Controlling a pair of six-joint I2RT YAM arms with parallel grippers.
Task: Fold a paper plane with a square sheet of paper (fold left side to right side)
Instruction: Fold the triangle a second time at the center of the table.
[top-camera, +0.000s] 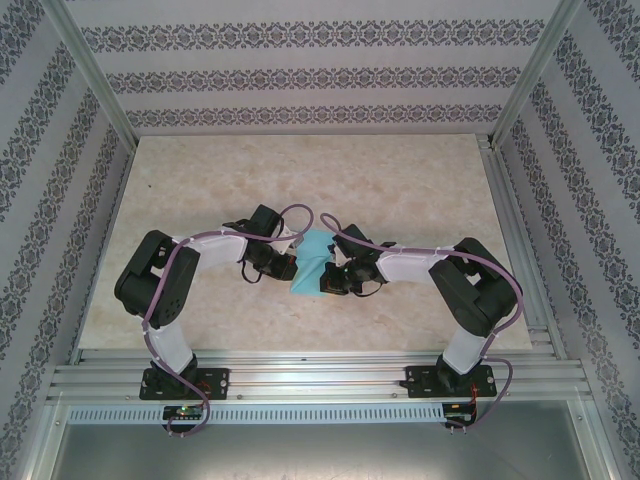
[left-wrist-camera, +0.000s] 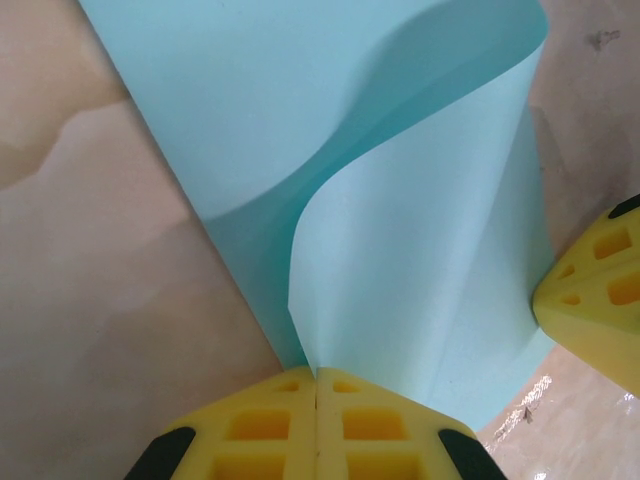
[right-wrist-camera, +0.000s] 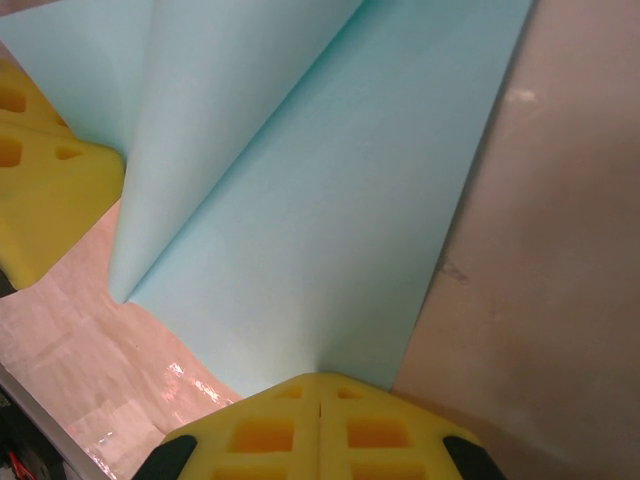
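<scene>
The square sheet of paper (top-camera: 312, 258), light turquoise, lies at the middle of the table between both arms, part flat and part curled up. In the left wrist view a raised flap of the paper (left-wrist-camera: 420, 260) runs straight into the closed seam of my left gripper (left-wrist-camera: 317, 372), which is shut on that edge. My right gripper (right-wrist-camera: 320, 378) is shut, its tips pinching an edge of the paper (right-wrist-camera: 330, 220). From above, the left gripper (top-camera: 285, 265) and right gripper (top-camera: 335, 278) almost meet across the sheet.
The marble-look table (top-camera: 300, 170) stretches behind the paper. Patterned walls and metal frame posts (top-camera: 90, 70) enclose it. An aluminium rail (top-camera: 320, 375) carries both arm bases along the near edge.
</scene>
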